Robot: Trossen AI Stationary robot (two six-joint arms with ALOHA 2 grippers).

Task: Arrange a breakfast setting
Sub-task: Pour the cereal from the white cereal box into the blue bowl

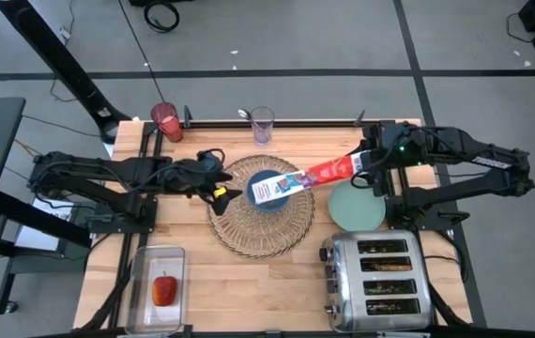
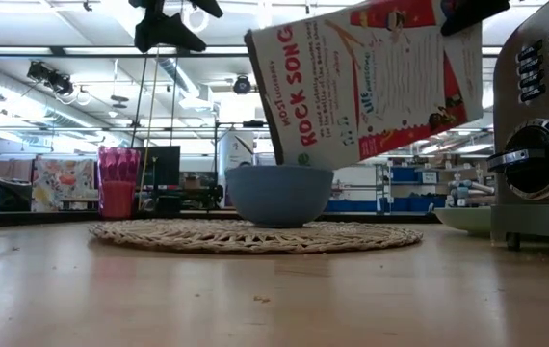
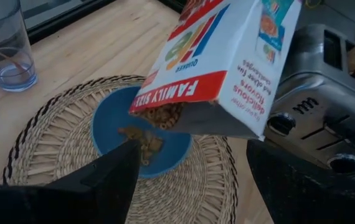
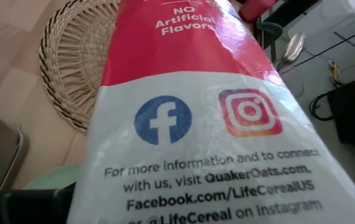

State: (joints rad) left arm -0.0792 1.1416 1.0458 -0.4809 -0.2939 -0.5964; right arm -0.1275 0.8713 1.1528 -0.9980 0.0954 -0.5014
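**Cereal going into the bowl**

At the near edge of the wooden tabletop (image 1: 249, 291), a red apple (image 1: 164, 289) sits in a clear plastic tray (image 1: 158, 286), and a chrome four-slot toaster (image 1: 377, 281) stands to the right. Farther in, the small blue cereal bowl (image 3: 141, 134) rests on the round woven straw placemat (image 1: 260, 219). The right hand (image 1: 369, 161) is clamped on the base of a red-and-white cereal box (image 1: 305, 179), tipped mouth-down over the bowl; cereal already lies inside. The left hand (image 1: 219, 188) hovers just beside the bowl, its fingers spread and empty. The pouring step looks underway; next the box needs righting and setting aside. A mint-green plate (image 1: 357, 207) waits beside the mat, a red-filled glass (image 1: 166, 121) at the far edge.
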